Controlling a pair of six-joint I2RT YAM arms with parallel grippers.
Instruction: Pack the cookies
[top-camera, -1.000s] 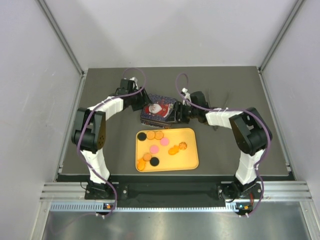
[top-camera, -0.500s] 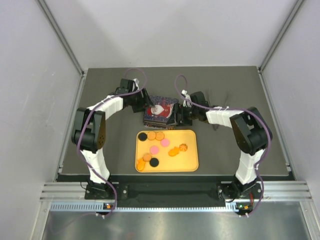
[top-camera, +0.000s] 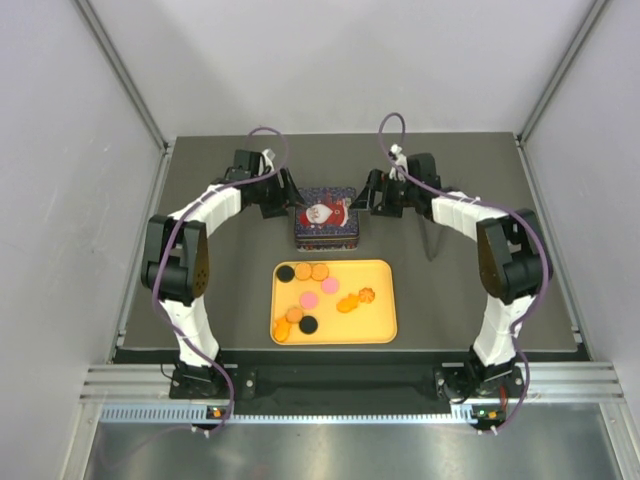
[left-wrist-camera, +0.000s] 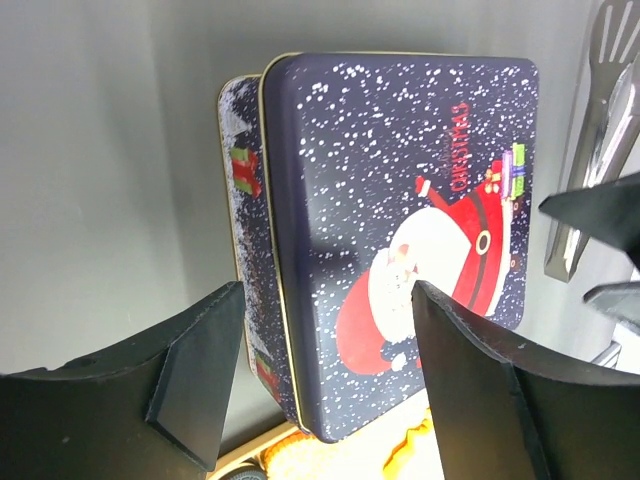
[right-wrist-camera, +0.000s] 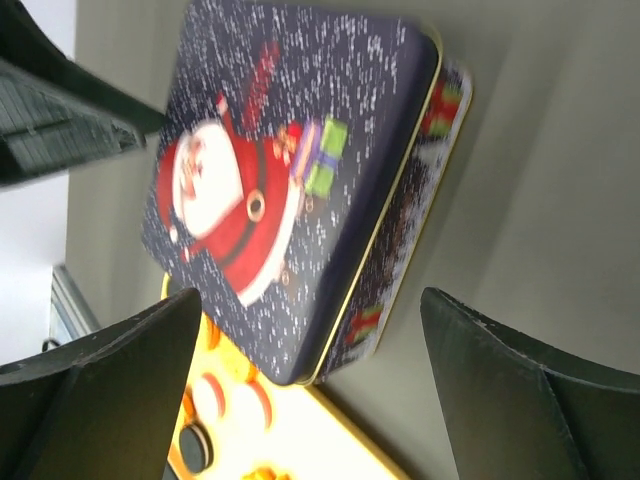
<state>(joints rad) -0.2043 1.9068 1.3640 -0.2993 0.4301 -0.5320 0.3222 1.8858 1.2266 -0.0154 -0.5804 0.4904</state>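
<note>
Several cookies (top-camera: 310, 298), orange, pink and black, lie on a yellow tray (top-camera: 380, 320) at the table's middle. Behind the tray lies a closed dark blue Santa tin (top-camera: 326, 217), flat on the table. My left gripper (top-camera: 287, 197) is open and empty just left of the tin. My right gripper (top-camera: 370, 197) is open and empty just right of it. In the left wrist view the tin (left-wrist-camera: 400, 200) lies beyond my open left gripper (left-wrist-camera: 328, 300). In the right wrist view the tin (right-wrist-camera: 290, 150) and some cookies (right-wrist-camera: 225, 400) show past my open right gripper (right-wrist-camera: 310, 300).
Metal tongs (top-camera: 432, 238) lie on the dark table right of the tin; they also show in the left wrist view (left-wrist-camera: 600, 150). The tray's far edge (right-wrist-camera: 340, 420) sits close to the tin's near side. Grey walls enclose the table.
Both grippers held the tin tilted between them; now it lies flat and square. Both grippers have let go, and the right one has drawn back, outward and toward the far side.
</note>
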